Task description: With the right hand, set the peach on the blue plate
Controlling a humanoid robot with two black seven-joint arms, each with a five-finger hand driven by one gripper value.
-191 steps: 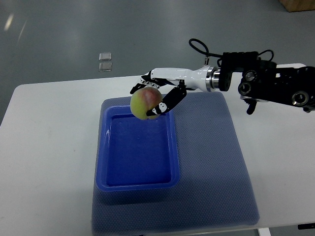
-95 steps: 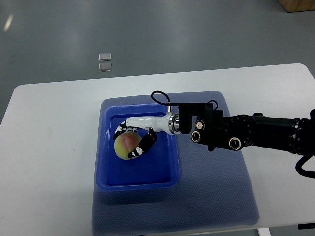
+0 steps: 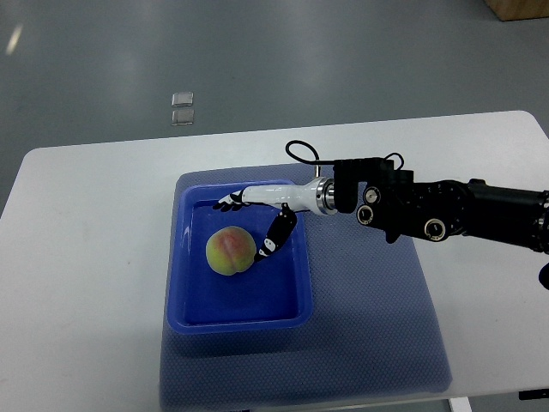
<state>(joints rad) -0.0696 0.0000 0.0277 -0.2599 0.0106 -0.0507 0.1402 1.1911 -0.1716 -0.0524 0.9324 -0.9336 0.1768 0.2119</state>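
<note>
A yellow-pink peach (image 3: pixel 230 251) lies inside the deep blue plate (image 3: pixel 302 283), left of its middle. My right hand (image 3: pixel 250 221) reaches in from the right over the plate's far right part, just right of the peach. Its fingers (image 3: pixel 228 203) are spread and the thumb (image 3: pixel 276 235) hangs beside the peach. The hand holds nothing. The left arm is not in view.
The plate sits on a blue-grey mat (image 3: pixel 386 326) on a white table (image 3: pixel 94 257). My black forearm (image 3: pixel 429 210) crosses above the mat's right side. Two small clear squares (image 3: pixel 183 107) lie on the grey floor beyond the table.
My right hand carried the peach down into the plate, let it go, and has drawn back a little to the upper right with fingers spread.
</note>
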